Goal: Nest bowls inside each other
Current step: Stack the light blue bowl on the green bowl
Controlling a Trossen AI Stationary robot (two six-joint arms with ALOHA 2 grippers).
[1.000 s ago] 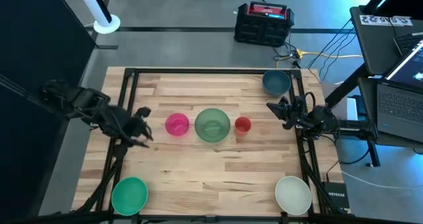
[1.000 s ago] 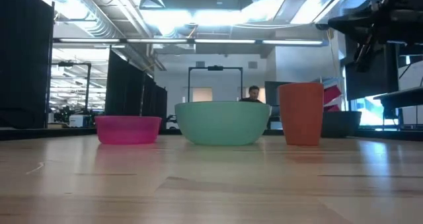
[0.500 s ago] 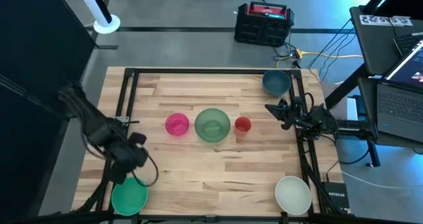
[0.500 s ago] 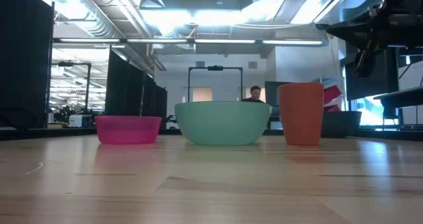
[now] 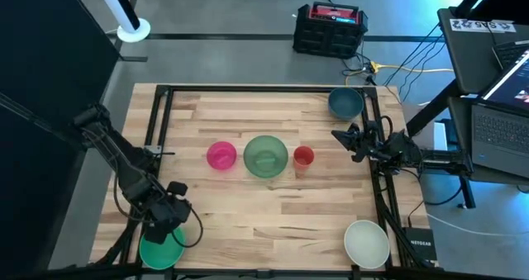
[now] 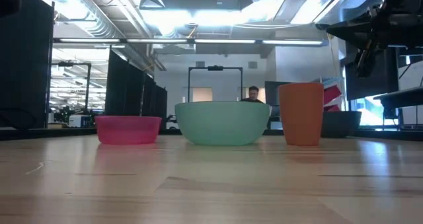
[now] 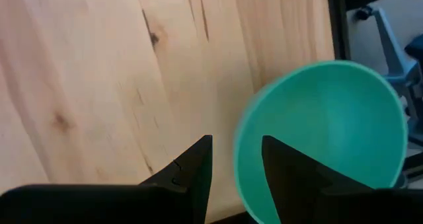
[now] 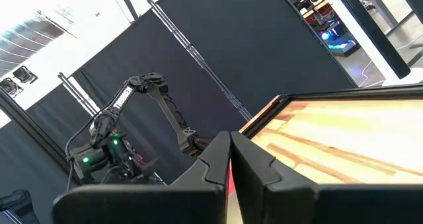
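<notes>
Fingers parted, the left hand [image 7: 234, 168] hovers over the rim of the bright green bowl [image 5: 160, 249] at the wooden surface's [image 5: 273, 206] near-left corner, grasping nothing. The right hand [image 5: 339, 136] waits clenched and empty near the far-right edge, beside the dark teal-blue bowl [image 5: 345, 103].

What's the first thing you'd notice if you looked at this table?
Probably the row in the middle of the table: a pink bowl, a big pale green bowl and a small red cup. Next, the left gripper reaching over the bright green bowl at the near left corner, fingers apart at its rim. The right gripper waits shut by the right edge.
</notes>
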